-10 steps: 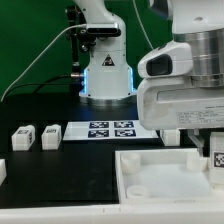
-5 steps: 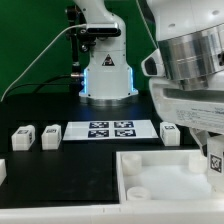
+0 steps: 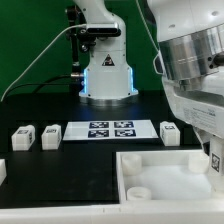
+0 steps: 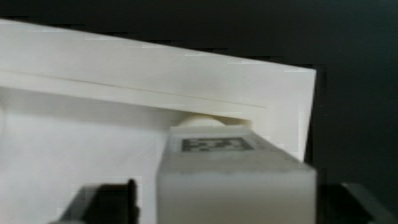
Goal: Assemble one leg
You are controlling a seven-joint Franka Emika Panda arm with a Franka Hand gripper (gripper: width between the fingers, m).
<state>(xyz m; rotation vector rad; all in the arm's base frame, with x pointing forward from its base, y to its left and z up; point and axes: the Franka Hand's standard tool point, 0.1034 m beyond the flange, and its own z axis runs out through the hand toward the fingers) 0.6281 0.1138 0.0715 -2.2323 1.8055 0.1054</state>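
Note:
In the wrist view a leg (image 4: 231, 180), a white block with a black-and-white tag on its upper face, sits between my gripper's (image 4: 231, 205) dark fingers (image 4: 118, 203). It stands in a corner of the large white tray-like piece (image 4: 107, 110), close to a small round bump (image 4: 201, 122) by its wall. In the exterior view the gripper itself is cut off at the right edge. Three more legs stand on the black table: two at the exterior view's left (image 3: 22, 137) (image 3: 50, 135) and one right of the marker board (image 3: 169, 133).
The marker board (image 3: 110, 129) lies flat in the middle of the table. The tray-like piece (image 3: 165, 160) fills the near right. The robot base (image 3: 105, 75) stands behind, against a green backdrop. A small white part (image 3: 3, 171) shows at the left edge.
The arm has turned at the wrist in the exterior view. The leg between my fingers, seen at the right edge a second ago, has slipped out of that view.

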